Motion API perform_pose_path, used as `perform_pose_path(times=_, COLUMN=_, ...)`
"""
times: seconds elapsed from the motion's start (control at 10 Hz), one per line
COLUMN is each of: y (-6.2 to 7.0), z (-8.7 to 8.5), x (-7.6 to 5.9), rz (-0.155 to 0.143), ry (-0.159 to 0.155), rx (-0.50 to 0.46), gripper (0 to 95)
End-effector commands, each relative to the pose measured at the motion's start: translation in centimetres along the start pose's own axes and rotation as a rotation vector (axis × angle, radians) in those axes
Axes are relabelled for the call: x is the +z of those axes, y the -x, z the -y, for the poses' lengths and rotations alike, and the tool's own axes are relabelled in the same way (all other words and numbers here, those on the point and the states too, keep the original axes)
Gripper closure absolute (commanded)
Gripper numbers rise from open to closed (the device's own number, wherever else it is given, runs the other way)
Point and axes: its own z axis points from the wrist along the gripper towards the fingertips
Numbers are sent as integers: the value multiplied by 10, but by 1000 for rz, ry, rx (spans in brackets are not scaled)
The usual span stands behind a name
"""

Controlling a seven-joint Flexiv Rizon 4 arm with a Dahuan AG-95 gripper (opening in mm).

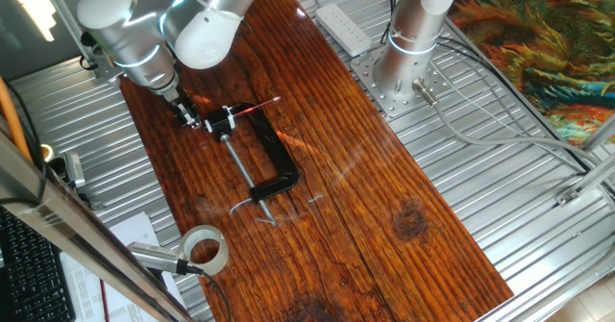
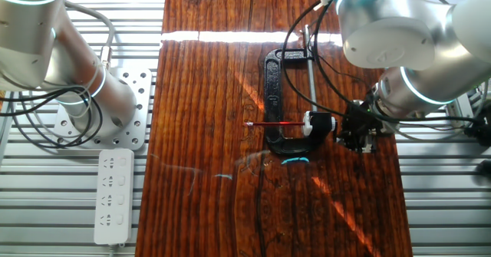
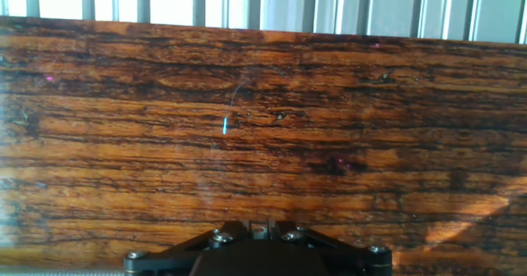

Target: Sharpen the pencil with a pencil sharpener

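The thin red pencil point(image 1: 258, 110) point(image 2: 275, 124) lies level above the wooden board, with one end in a small white sharpener point(image 1: 223, 122) point(image 2: 314, 123). The sharpener sits at the jaw of a black C-clamp point(image 1: 276, 165) point(image 2: 272, 96) with a grey screw rod point(image 2: 311, 69). My gripper point(image 1: 189, 117) point(image 2: 357, 131) is low over the board, just beside the sharpener on the side away from the pencil. It seems to hold nothing. The hand view shows only the gripper's closed fingertips, bare board and the metal table's slats, with no pencil.
A roll of tape point(image 1: 205, 250) lies near the board's front corner. A white power strip point(image 2: 113, 196) point(image 1: 344, 26) and a second arm's base point(image 2: 92, 96) point(image 1: 408, 62) stand on the metal table beside the board. A small light-blue reflection shows on the board by the clamp.
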Motion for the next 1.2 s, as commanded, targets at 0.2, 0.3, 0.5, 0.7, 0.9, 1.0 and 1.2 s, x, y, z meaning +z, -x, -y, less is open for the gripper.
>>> perform_pose_path(times=0.2, y=-1, z=2, x=-2, rz=-2, ry=3, rx=-2, gripper=950)
perform_pose_path(times=0.3, y=-1, z=4, x=-4, rz=-1, ry=13, rx=0, gripper=950)
perform_pose_path(times=0.5, y=0, z=4, x=-7, rz=0, ry=21, rx=10, gripper=950)
perform_pose_path(times=0.7, y=2, z=4, x=-9, rz=-2, ry=19, rx=9, gripper=950)
perform_pose_path(times=0.9, y=2, z=5, x=-11, rz=-6, ry=21, rx=5, gripper=950)
perform_pose_path(times=1.0, y=2, z=5, x=-12, rz=-6, ry=22, rx=5, gripper=950)
perform_pose_path(times=1.2, y=2, z=5, x=-14, rz=-7, ry=25, rx=6, gripper=950)
